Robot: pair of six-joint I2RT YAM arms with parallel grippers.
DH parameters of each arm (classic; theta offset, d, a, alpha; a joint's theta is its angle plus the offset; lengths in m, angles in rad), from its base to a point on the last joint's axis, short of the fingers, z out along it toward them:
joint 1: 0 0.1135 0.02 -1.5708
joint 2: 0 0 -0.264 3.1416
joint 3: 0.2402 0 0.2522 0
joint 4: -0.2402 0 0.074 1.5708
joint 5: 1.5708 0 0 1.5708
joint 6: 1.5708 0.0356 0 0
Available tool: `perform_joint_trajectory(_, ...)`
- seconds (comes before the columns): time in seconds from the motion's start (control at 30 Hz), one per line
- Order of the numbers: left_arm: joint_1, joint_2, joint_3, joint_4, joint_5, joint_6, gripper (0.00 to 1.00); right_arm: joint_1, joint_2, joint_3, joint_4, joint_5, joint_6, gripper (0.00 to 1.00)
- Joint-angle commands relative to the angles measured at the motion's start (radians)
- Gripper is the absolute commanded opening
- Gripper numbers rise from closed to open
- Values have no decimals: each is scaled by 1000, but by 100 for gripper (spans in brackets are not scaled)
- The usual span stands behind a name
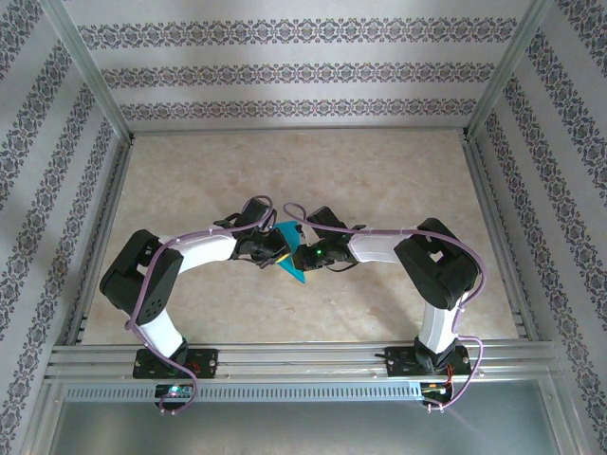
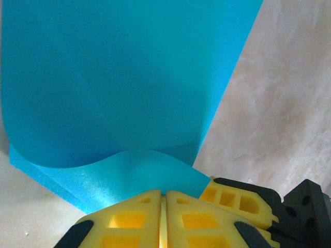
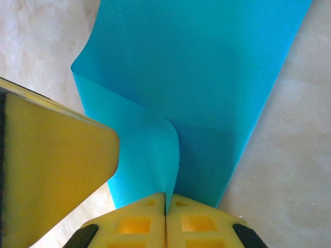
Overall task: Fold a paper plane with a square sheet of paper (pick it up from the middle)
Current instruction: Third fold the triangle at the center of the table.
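The square sheet of paper is teal and lies between both grippers on the middle of the table, bent over itself in a soft fold. My left gripper is slightly open at its edge; in the left wrist view the sheet rises from the yellow tips of that gripper. My right gripper faces it from the right. Its tips are shut on a curled flap of the sheet. The two grippers almost touch. The paper plane is out of view.
The beige marbled table top stretches behind and to both sides of the arms. Aluminium rails run along the near edge, with frame posts and patterned walls around the table.
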Motion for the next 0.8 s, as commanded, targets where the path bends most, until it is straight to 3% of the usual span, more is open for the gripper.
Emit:
perform_joint_trajectory(0.0,-13,9,-13,7,-49,-37,11,2,47,-3,-69,60,-18,9)
perform_joint_trajectory(0.77,-13,48,-105,127,-30,-38,10,3,63,10,-86,61,-13,9)
